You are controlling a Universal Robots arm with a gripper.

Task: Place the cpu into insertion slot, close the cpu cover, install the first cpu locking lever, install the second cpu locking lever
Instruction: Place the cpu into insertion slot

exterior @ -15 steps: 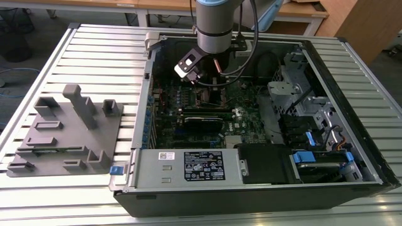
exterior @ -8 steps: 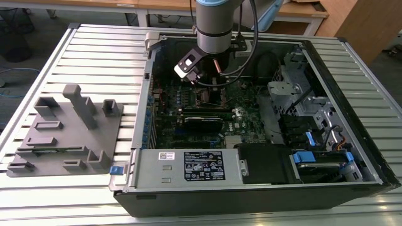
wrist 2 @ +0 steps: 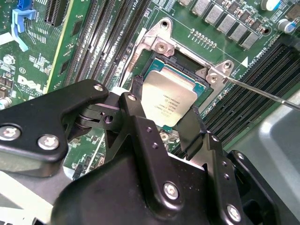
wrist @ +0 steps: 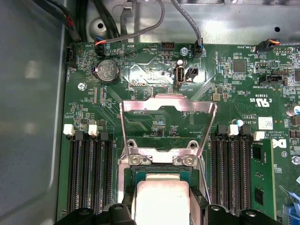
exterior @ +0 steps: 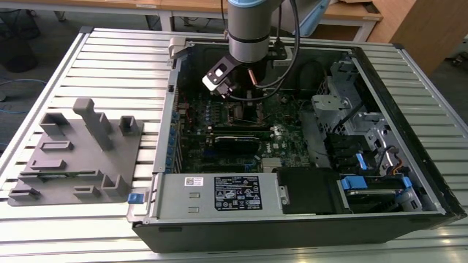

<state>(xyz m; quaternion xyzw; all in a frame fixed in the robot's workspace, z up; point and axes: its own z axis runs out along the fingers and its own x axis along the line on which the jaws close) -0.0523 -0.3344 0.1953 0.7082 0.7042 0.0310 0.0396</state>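
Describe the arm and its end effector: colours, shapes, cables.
The arm is a silver-grey cylinder with a light-blue cap and a darker lower end. Black cables hang beside it, and a white-and-black block sits at the wrist. The end effector is matte black, made of angular linked plates with silver screws.

The end effector (wrist 2: pixel 163 108) grips the cpu (wrist 2: pixel 169 96) by two sides — right over the insertion slot (wrist 2: pixel 174 60)

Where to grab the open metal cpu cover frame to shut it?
Probably the free end bar, opposite the hinge, from above: the thin silver metal-frame cpu cover stands swung open off the green motherboard, leaving that bar exposed and farthest from the pivot.
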